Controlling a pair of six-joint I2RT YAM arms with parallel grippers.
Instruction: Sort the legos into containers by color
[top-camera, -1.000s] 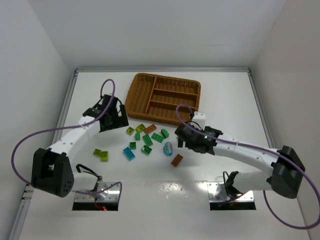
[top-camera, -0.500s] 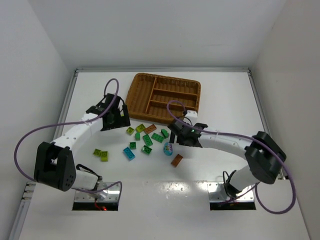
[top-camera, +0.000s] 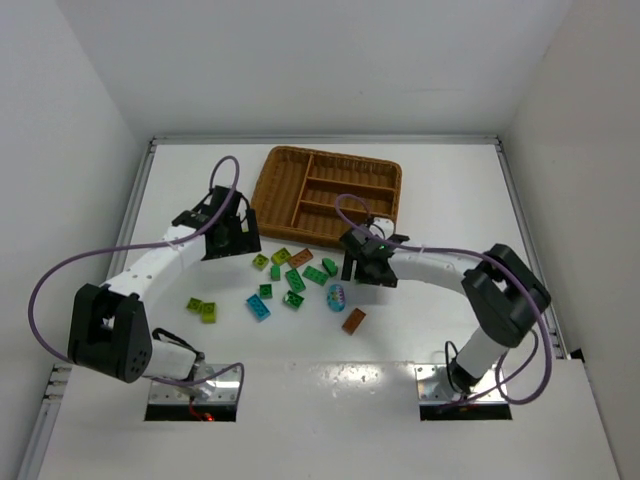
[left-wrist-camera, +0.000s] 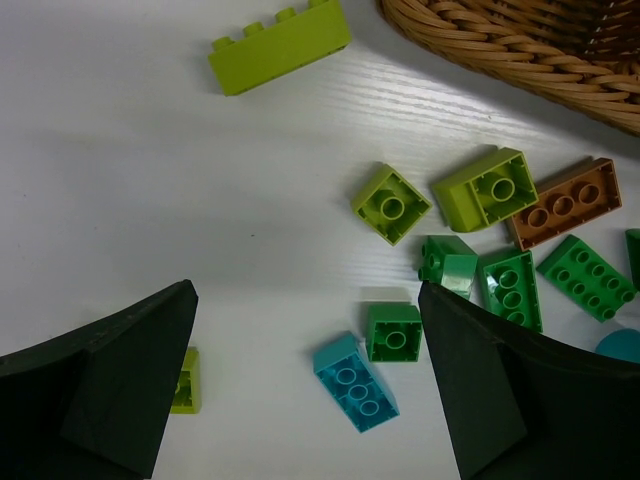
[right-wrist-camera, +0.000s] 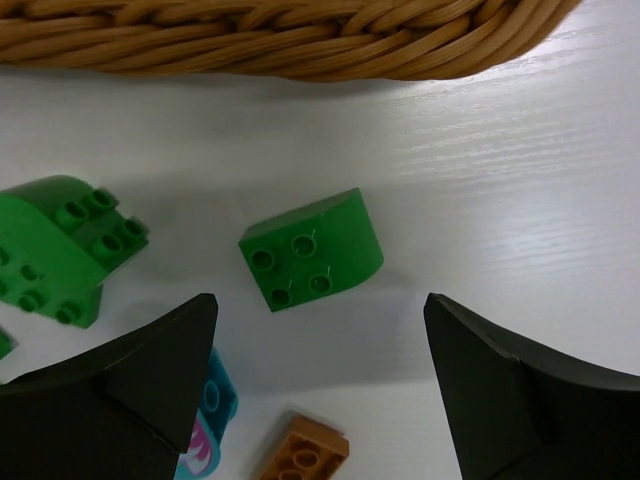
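On my feed I see a white counter (top-camera: 460, 200) with a faint wood grain, boxed in by plain white panels: a back wall (top-camera: 320, 60), a left wall (top-camera: 50, 150) and a right wall (top-camera: 590, 130). A grey metal rail (top-camera: 320, 139) runs along the counter's far edge and down both sides. The light is even from above, the shadows are soft, and the counter's near strip shines slightly.

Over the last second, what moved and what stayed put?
The right gripper moved forward-left toward the tray, ending open above a dark green lego near its rim; that arm's elbow swung inward. The left gripper edged slightly toward the tray, open. Nothing was gripped or released. The other legos and the patterned egg lie where they were.
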